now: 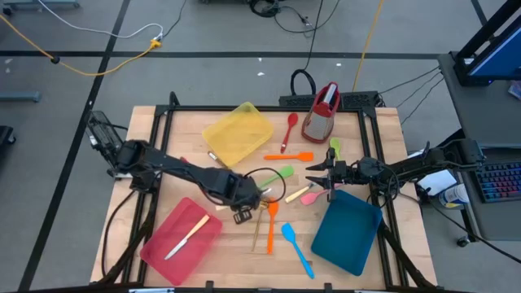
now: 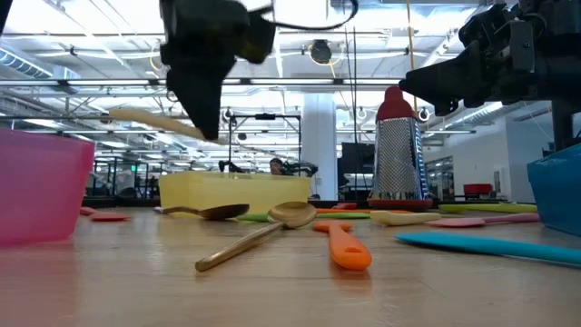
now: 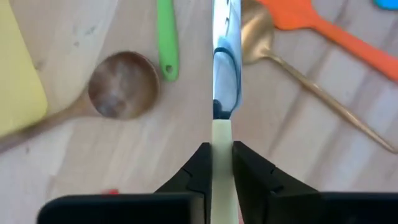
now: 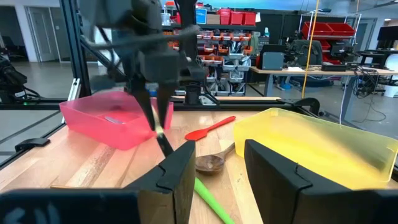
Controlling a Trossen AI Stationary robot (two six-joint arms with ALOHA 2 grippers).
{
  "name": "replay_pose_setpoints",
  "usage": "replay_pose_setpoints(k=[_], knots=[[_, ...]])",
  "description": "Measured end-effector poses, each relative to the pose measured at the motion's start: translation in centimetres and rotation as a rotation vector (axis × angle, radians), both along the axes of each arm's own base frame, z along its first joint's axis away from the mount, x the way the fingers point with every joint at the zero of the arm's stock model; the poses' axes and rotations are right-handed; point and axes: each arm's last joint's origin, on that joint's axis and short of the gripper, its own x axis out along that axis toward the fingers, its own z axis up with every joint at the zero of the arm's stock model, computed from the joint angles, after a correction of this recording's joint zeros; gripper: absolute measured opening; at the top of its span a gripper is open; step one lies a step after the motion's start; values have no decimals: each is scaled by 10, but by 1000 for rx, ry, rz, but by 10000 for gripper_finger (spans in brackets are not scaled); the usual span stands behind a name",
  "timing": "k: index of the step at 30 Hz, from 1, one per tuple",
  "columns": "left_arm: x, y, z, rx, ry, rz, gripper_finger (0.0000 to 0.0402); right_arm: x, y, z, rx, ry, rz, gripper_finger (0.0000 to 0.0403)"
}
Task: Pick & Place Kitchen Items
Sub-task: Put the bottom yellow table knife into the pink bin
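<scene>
pale-handled knife (image 3: 222, 93) in left gripper (image 3: 218, 163) jaws

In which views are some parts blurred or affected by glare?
Low view: the orange spatula handle nearest the camera is soft, and the ceiling lights behind glare brightly. Left wrist view: the fingers at the edge are out of focus, the knife blade shows a bright reflection. High view: evenly lit.

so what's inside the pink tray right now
In the high view the pink tray holds one pale-handled knife lying diagonally; nothing else shows in it. In the low view its wall hides the inside. The left hand holds another pale-handled utensil above the table.
</scene>
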Motion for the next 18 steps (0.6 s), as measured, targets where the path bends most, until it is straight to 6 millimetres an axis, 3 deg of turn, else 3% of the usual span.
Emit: replay_pose_setpoints(k=[4, 10, 18], knots=[[-10, -18, 2, -1, 48, 50, 41, 0, 0, 0, 0, 0, 0, 132], [-42, -48, 10, 8, 156, 183, 65, 0, 0, 0, 0, 0, 0, 132], [-88, -84, 33, -41, 235, 375, 45, 0, 0, 1, 0, -10, 0, 132]])
